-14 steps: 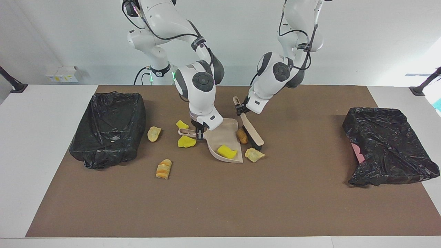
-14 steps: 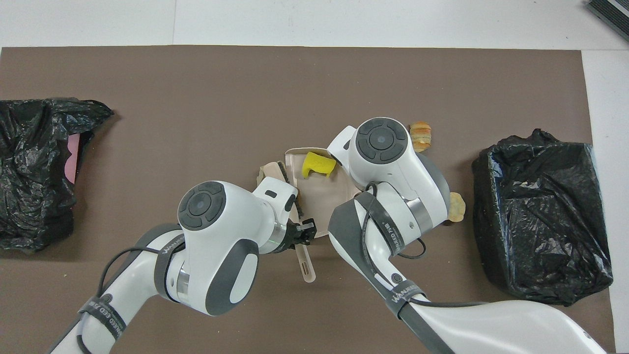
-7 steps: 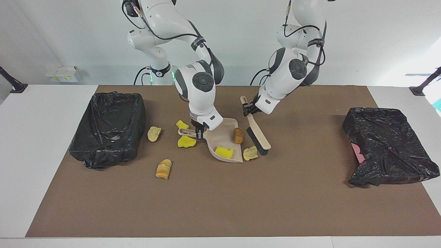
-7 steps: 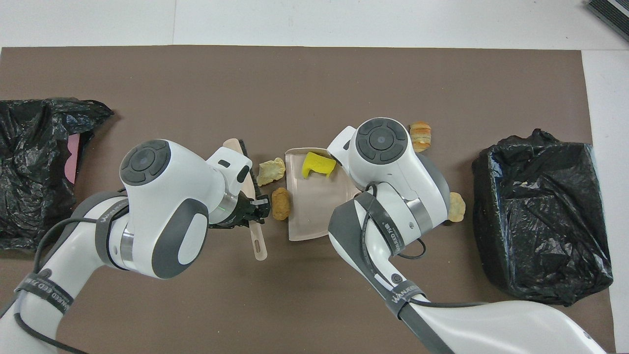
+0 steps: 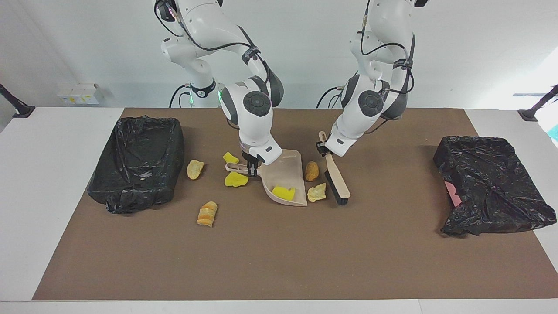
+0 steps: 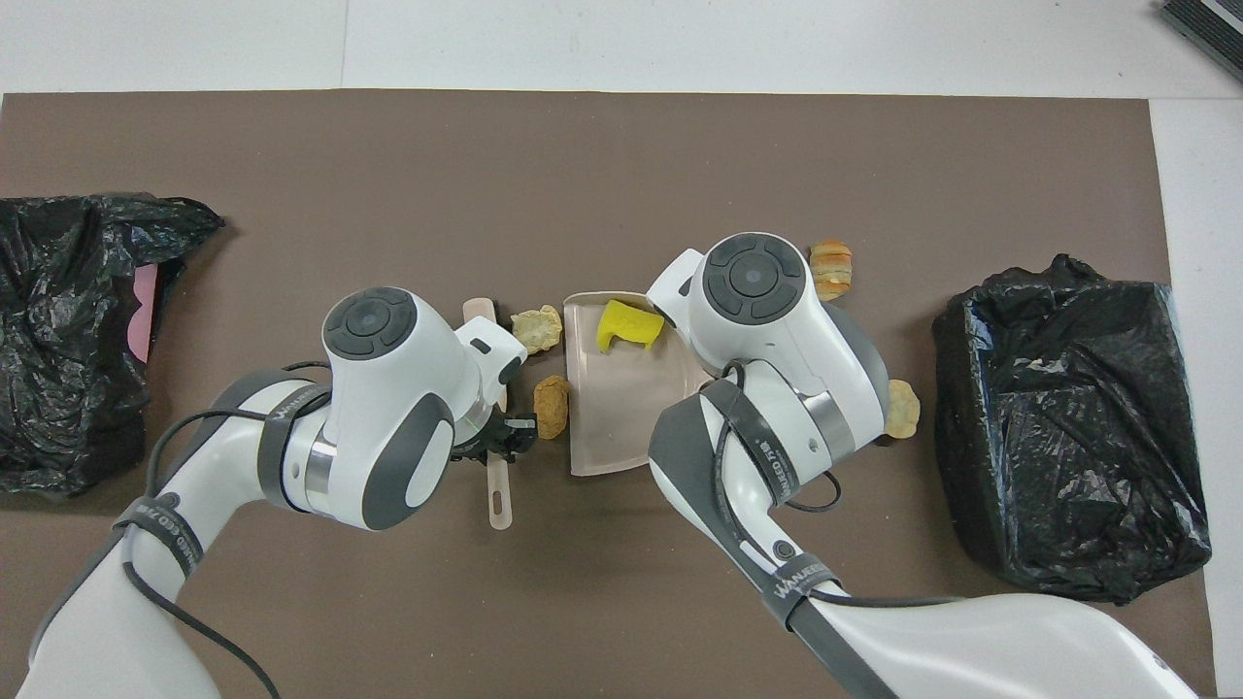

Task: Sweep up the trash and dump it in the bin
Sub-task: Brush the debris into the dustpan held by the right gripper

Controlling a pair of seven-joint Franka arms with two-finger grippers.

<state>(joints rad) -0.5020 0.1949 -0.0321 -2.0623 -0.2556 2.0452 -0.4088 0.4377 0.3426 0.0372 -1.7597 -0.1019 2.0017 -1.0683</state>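
One yellow chunk of trash (image 5: 284, 192) lies in the dustpan (image 5: 285, 174); other scraps (image 5: 311, 171) lie around it on the mat. The pan's handle is clamped in the right gripper (image 5: 251, 168), its lip held low as a catcher. The brush (image 5: 336, 182) is gripped tight by the left gripper (image 5: 323, 149) beside two scraps. "WANEED" is printed on an arm strap.
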